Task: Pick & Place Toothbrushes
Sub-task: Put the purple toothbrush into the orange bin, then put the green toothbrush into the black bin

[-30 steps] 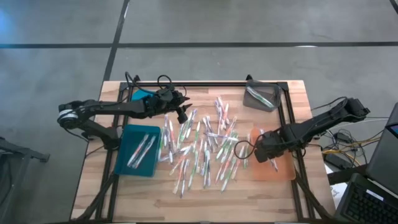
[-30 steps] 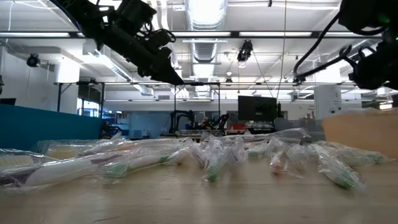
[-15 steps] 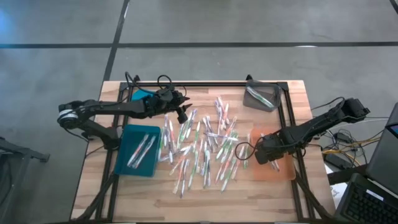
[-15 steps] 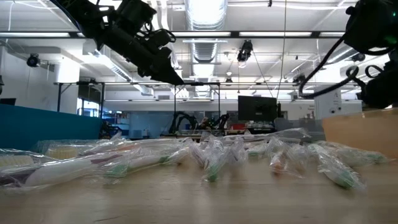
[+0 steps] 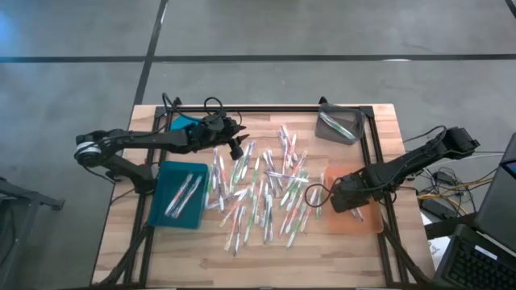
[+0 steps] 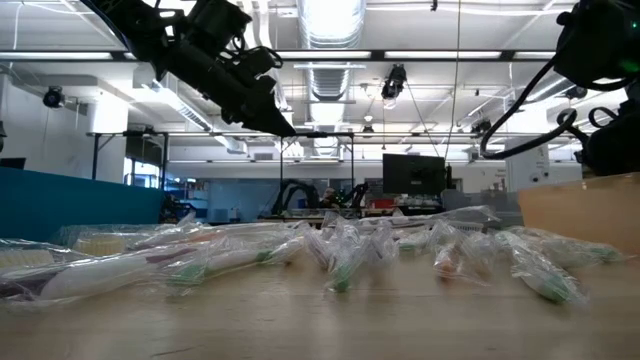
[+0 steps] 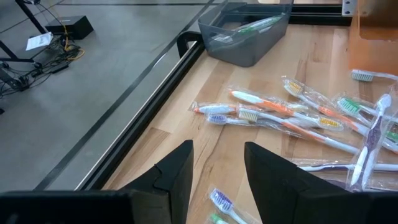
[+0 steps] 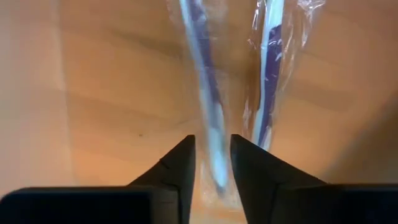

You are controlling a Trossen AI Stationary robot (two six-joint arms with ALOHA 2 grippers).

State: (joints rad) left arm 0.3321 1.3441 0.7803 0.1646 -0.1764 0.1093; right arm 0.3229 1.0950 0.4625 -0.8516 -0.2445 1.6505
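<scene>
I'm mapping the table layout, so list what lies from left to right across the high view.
Teal rectangular plastic tray → scattered pile of wrapped toothbrushes on the wooden table → orange flat tray, with the right hand over it. The grey bin sits at the far edge.

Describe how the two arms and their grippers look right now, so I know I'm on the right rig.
Both arms are dark, jointed and slim. The left arm has a pale band at its base joint; black cables coil behind it. The left gripper and right gripper each end in two black, wedge-shaped fingers tapering to blunt tips. A black cable loops beside the right arm.
</scene>
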